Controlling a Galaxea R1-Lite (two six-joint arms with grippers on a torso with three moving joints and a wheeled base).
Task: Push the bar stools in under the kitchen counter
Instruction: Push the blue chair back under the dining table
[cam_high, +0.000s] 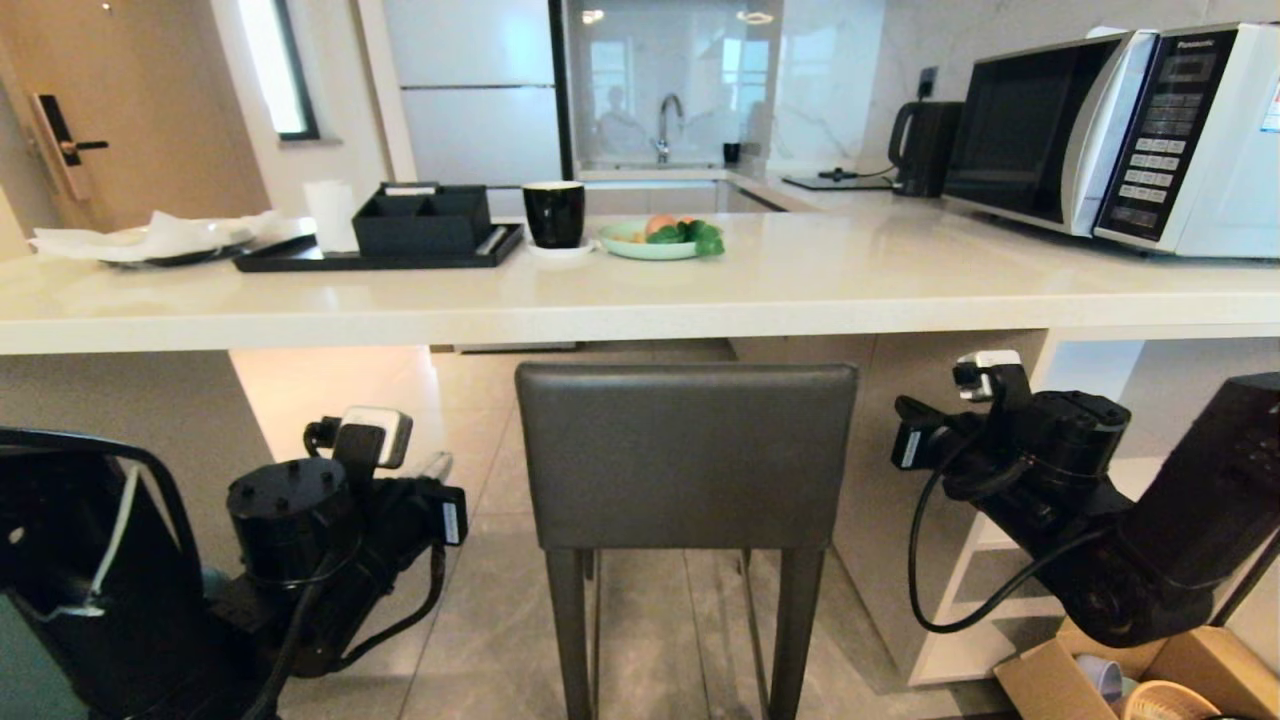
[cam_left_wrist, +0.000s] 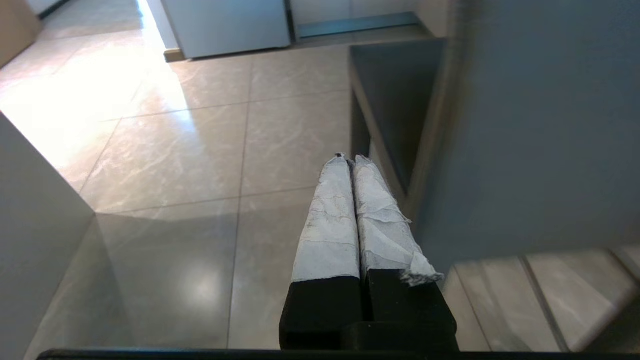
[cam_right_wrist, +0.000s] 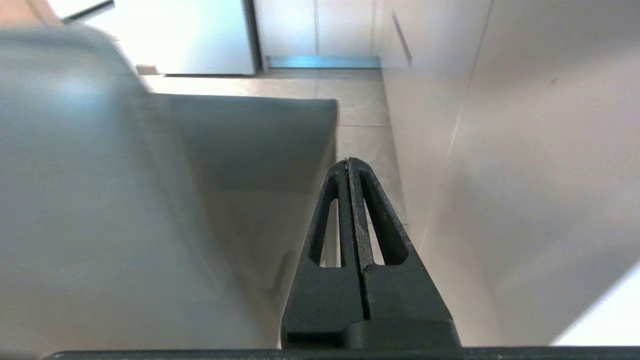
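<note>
Currently the grey stool (cam_high: 685, 455) is seen centred below the front edge of the kitchen counter (cam_high: 640, 290), its square back just under the slab, seat apparently already beneath it. The teal stool (cam_high: 20, 640) is only glimpsed as a sliver well left of the grey stool, behind the left arm; whether it is under the counter cannot be told.

The left gripper (cam_left_wrist: 349, 159) is held just left of the grey stool's back, taped fingers (cam_left_wrist: 327, 220) pressed together, nothing pinched. The right gripper (cam_right_wrist: 348, 161) is held just right of that back, in the gap between the stool and the white side panel (cam_right_wrist: 500, 175), fingers pressed together, empty. Neither is seen touching the stool.

Risks, judged: a one-sided shove could twist the grey stool and jam a leg against the side panel; the right gripper could be scraped in that narrow gap; a high push could tip the stool or knock its back on the slab edge.

Containers, above the grey stool on the counter: a green plate (cam_high: 650, 242) holding greens and something orange; a black mug (cam_high: 554, 213), contents not visible; a black organiser (cam_high: 420, 220) on a black tray (cam_high: 300, 258), contents unclear. A cardboard box (cam_high: 1200, 670) holding a small basket (cam_high: 1165, 700) is seen on the floor, right of the stool.
</note>
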